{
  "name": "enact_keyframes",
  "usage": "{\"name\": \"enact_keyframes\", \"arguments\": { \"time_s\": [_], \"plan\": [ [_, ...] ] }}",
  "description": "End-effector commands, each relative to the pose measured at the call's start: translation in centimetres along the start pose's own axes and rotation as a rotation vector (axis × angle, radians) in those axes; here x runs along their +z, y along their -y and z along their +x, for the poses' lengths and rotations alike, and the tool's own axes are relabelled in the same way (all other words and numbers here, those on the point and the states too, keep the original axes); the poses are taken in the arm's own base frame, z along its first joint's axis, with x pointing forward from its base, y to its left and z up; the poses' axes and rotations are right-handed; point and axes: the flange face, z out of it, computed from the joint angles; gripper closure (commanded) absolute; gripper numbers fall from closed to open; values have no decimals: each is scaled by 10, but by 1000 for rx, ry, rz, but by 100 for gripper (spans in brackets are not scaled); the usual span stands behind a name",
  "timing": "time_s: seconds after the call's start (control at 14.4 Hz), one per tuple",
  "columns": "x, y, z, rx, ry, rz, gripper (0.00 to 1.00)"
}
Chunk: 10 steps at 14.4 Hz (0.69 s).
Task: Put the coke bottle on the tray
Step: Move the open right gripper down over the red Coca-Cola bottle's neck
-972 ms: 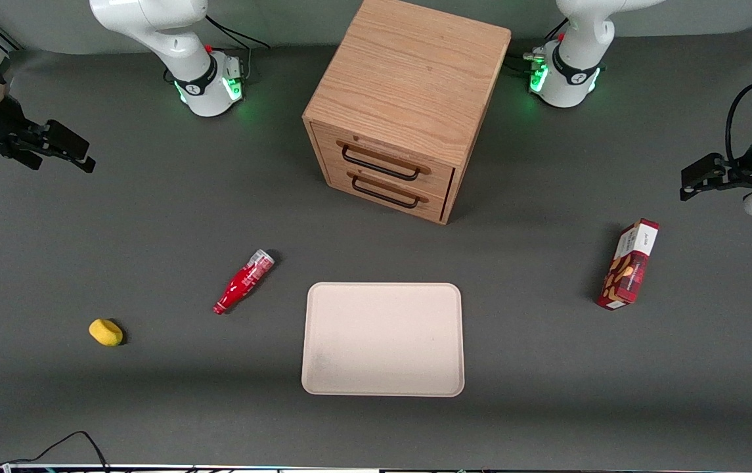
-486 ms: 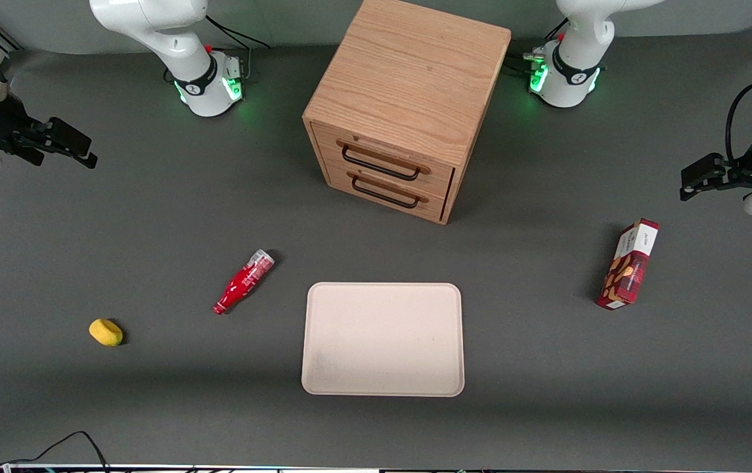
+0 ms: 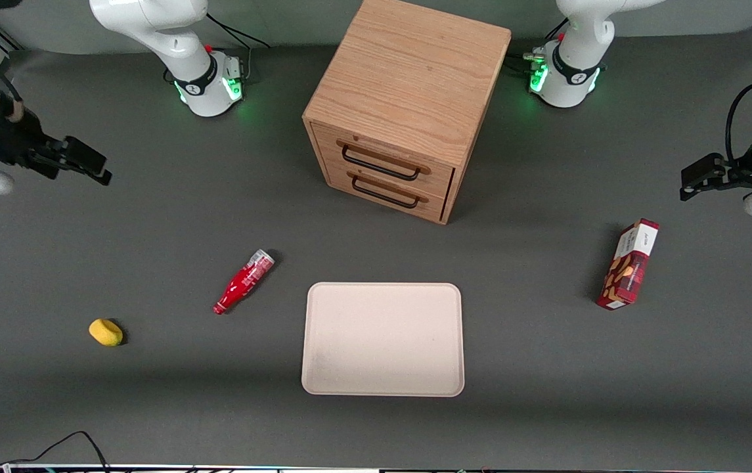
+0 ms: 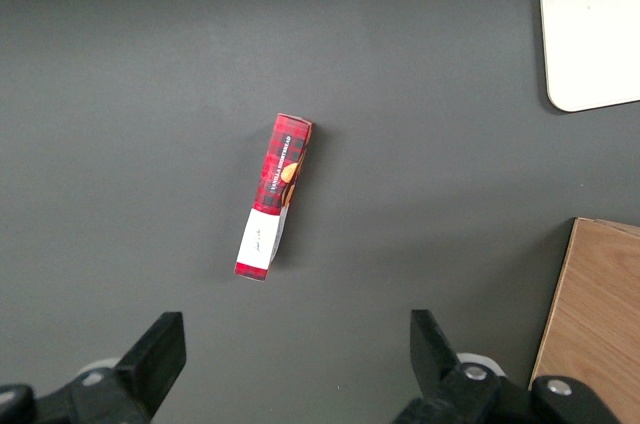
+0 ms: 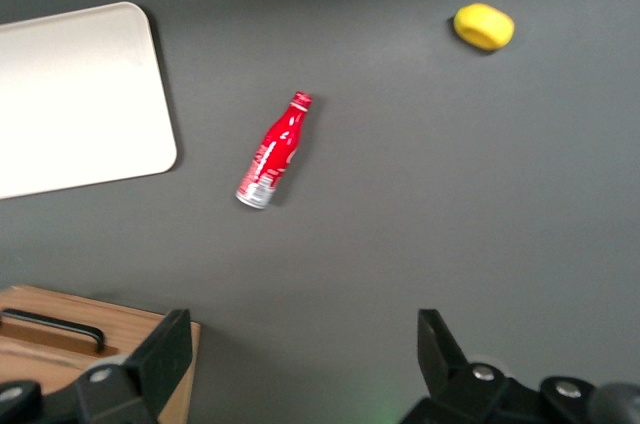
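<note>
Gripper (image 5: 300, 369) of the working right arm: black two-finger claw, fingers spread wide apart, holding nothing and touching nothing; it hangs above bare table at the working arm's end, well apart from every object; seen in the front view (image 3: 90, 164) as a dark claw at that edge of the table.

Small slim red contoured coke bottle (image 3: 243, 281): lying on its side on the dark grey table (image 3: 152, 217), red cap nearer the front camera, clear silvery base end (image 5: 255, 192) farther from it; it lies near the large flat cream rectangular tray (image 3: 382, 339), apart from it, not on it.

Small yellow rounded lump (image 3: 106, 332): on the table toward the working arm's end, nearer the front camera than the bottle.

Front view alone shows the whole wooden two-drawer cabinet (image 3: 402, 105); the red rectangular snack box (image 4: 273, 209) appears in the front and left wrist views but not in the right wrist view.
</note>
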Motion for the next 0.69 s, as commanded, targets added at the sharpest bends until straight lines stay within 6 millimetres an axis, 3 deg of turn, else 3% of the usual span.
{"name": "enact_keyframes", "arguments": {
  "time_s": [0.0,0.28,0.49,0.62],
  "plan": [
    [45,31,32,110,51,22,0],
    [171,62,72,241,154,-28,0],
    [261,68,77,300,155,-36,0],
    [307,66,79,319,163,-38,0]
  ]
}}
